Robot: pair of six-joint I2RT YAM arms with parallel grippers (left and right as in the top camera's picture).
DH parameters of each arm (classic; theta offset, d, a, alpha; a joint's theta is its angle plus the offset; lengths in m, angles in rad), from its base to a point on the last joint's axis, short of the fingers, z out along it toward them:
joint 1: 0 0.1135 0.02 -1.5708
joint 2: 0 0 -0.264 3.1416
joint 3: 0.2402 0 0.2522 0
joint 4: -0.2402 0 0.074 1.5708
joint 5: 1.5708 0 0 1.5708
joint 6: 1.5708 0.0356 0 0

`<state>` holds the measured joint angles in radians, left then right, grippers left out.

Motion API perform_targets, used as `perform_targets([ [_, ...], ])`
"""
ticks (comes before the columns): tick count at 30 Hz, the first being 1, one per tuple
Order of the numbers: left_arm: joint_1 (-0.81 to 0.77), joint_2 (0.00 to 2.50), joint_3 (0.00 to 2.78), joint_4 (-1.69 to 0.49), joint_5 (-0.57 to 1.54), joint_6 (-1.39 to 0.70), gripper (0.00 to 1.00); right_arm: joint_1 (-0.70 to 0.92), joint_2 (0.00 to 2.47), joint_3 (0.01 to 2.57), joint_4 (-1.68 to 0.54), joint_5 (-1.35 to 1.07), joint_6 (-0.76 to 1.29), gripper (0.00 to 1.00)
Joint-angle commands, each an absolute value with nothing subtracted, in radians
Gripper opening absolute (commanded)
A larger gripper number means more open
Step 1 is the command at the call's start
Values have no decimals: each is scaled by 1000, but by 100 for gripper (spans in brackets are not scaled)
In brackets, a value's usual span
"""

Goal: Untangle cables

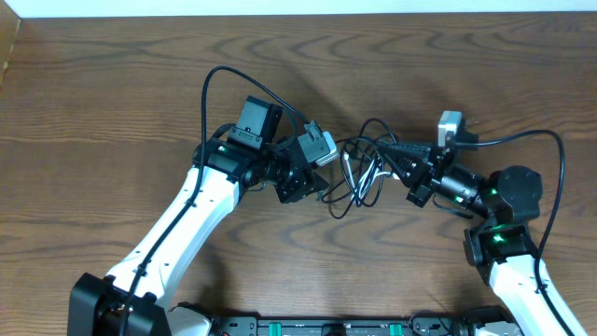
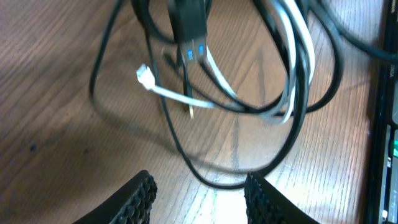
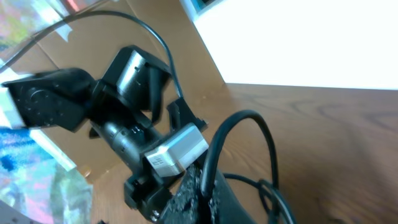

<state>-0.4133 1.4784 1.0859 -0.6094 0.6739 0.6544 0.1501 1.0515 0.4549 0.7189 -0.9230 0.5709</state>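
Note:
A tangle of thin black cables (image 1: pixel 359 177) with one white cable hangs from my right gripper, between my two arms. In the left wrist view the black loops (image 2: pixel 292 118) and the white cable (image 2: pixel 211 102) with its small white plug (image 2: pixel 144 76) hang above the wood, and a black plug with blue marks (image 2: pixel 189 28) hangs above them. My left gripper (image 2: pixel 199 196) is open and empty, just short of the nearest black loop. My right gripper (image 3: pixel 208 186) is shut on a black cable (image 3: pixel 242 124) that arches up out of its jaws.
The brown wooden table (image 1: pixel 112 84) fills the view, with a white wall strip along its far edge. The left arm's wrist and camera (image 3: pixel 177 149) are close in front of my right gripper. A black rail (image 1: pixel 317 327) runs along the table's front edge.

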Motion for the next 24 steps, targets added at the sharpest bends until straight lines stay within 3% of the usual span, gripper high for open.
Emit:
perform_targets([
  [1,-411,1464,1090,-612,669,649,47,163,1047,467,791,-926,665,1],
  [7,-411,1464,1090,-609,668,650,47,163,1047,467,975,-926,796,1],
  [17,-411,1464,1090,-476,629,564,48,163,1047,467,686,-927,682,1],
  [19,-411,1464,1090,-404,546,447,62,163,1047,467,677,-933,682,1],
  [24,-411,1464,1090,-255,400,221,66,164,1047,467,674,-963,664,1],
])
